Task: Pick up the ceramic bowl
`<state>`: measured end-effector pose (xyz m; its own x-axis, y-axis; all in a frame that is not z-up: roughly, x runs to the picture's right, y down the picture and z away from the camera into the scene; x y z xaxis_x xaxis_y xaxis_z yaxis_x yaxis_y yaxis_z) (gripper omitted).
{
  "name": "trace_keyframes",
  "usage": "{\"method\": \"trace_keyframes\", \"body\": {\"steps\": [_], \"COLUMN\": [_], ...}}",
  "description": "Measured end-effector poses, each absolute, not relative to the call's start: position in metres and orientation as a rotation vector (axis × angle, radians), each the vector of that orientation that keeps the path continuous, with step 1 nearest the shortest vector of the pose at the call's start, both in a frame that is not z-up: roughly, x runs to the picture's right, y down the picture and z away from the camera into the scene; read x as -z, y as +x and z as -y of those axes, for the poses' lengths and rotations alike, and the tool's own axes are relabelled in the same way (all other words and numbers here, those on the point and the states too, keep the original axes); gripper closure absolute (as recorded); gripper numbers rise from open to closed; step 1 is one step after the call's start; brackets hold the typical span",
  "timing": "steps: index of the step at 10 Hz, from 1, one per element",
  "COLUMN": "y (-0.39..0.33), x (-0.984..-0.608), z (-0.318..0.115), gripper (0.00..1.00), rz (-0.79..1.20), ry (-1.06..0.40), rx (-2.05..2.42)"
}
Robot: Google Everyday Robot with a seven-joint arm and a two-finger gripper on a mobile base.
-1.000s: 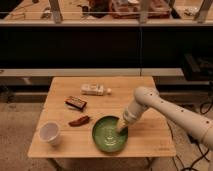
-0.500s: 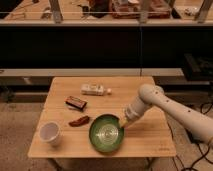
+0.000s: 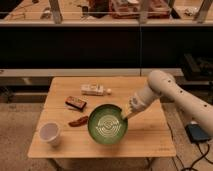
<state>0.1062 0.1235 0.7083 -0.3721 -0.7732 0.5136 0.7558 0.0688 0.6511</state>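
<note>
The ceramic bowl [image 3: 106,125], glossy green with pale concentric rings inside, is over the middle front of the wooden table [image 3: 150,137]. It is tilted, with its inside turned toward the camera. My gripper [image 3: 124,116] comes in from the right on the white arm [image 3: 160,87]. It is shut on the bowl's right rim and holds that side raised.
A small white cup [image 3: 50,133] stands at the table's front left. A reddish-brown snack [image 3: 78,121] lies just left of the bowl, with a dark packet [image 3: 76,102] behind it. A white bottle [image 3: 95,90] lies at the back. A dark counter runs behind the table.
The bowl lay flat on the table with the gripper at its right rim. It has since been lifted and tipped up toward the camera, and the arm has risen clearly.
</note>
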Motion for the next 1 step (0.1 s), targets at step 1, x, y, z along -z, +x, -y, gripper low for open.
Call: {"method": "trace_keyframes", "body": {"steps": [1], "y": [0.1075], "x": [-0.7017], "z": [-0.1196], "gripper": [0.85], "rz": [1.1], "ry": [0.02], "rx": [1.606]}}
